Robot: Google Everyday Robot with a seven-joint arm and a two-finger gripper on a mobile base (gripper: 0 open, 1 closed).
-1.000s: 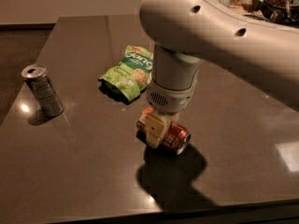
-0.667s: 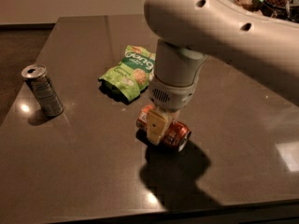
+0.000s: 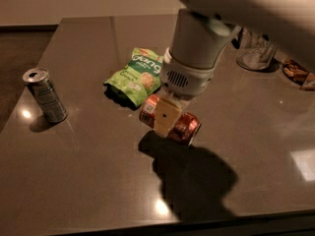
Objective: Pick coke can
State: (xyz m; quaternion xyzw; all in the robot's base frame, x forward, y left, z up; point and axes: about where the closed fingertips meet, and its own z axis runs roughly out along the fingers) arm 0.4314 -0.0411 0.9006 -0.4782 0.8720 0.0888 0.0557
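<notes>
The coke can (image 3: 183, 126), red-orange with silver ends, lies on its side in my gripper (image 3: 166, 118), lifted a little above the dark table (image 3: 88, 181); its shadow falls below and to the right. The gripper hangs from the big white arm (image 3: 197, 53) and is shut on the can, with a cream finger pad (image 3: 164, 117) pressed across the can's near side. The other finger is hidden behind the can.
A silver-grey can (image 3: 45, 95) stands upright at the left. A green snack bag (image 3: 138, 75) lies just behind the gripper. A clear glass (image 3: 255, 53) and a brown wrapped snack (image 3: 298, 73) sit at the back right. The table's front edge runs along the bottom.
The arm has risen and the coke can has come up off the table with the gripper. The arm has also moved out of the way, so the glass and snack at the right now show.
</notes>
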